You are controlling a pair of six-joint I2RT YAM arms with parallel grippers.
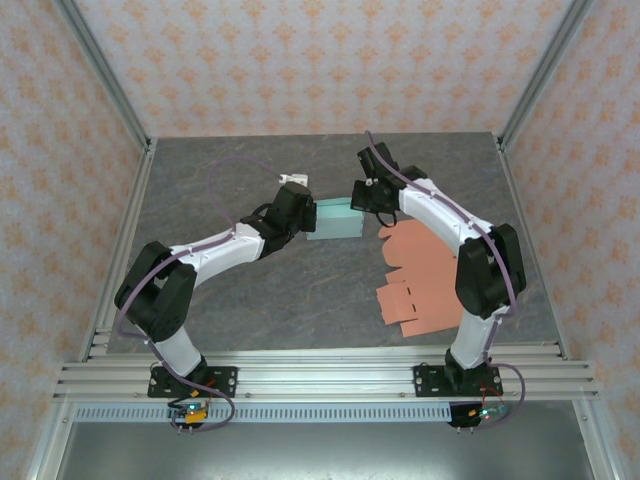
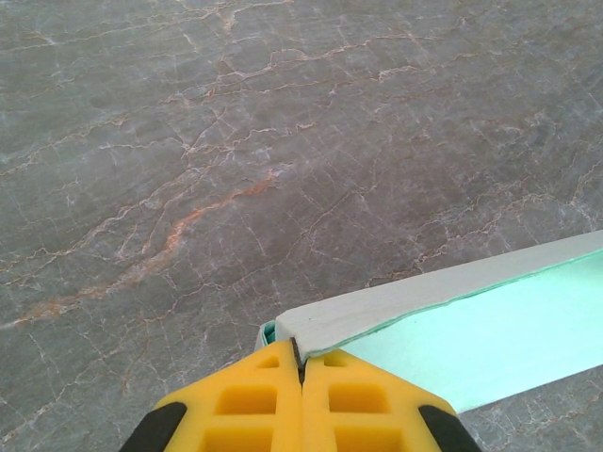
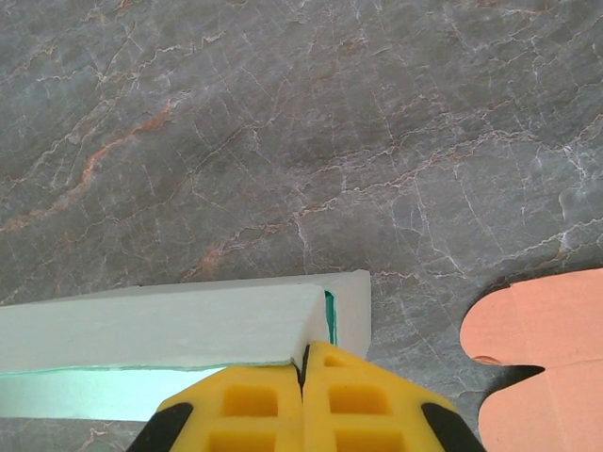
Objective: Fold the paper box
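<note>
A mint-green paper box [image 1: 334, 221] lies on the grey table between the two arms, partly folded, with a pale flap along its top. My left gripper [image 2: 300, 363] is shut on the box's left corner, its yellow fingers [image 2: 254, 400] pinching the pale flap [image 2: 396, 306]. At the box's right corner my right gripper [image 3: 303, 363] is also shut, its yellow fingers [image 3: 363, 400] clamped on the flap's edge [image 3: 188, 325]. In the top view the left gripper [image 1: 300, 212] and right gripper [image 1: 368, 198] flank the box.
Flat salmon-orange box blanks [image 1: 420, 275] lie to the right of the green box, one edge visible as orange card [image 3: 546, 348]. A small white part [image 1: 294, 178] sits on the left gripper. Marbled grey table [image 1: 250, 300] extends forward; patterned walls enclose it.
</note>
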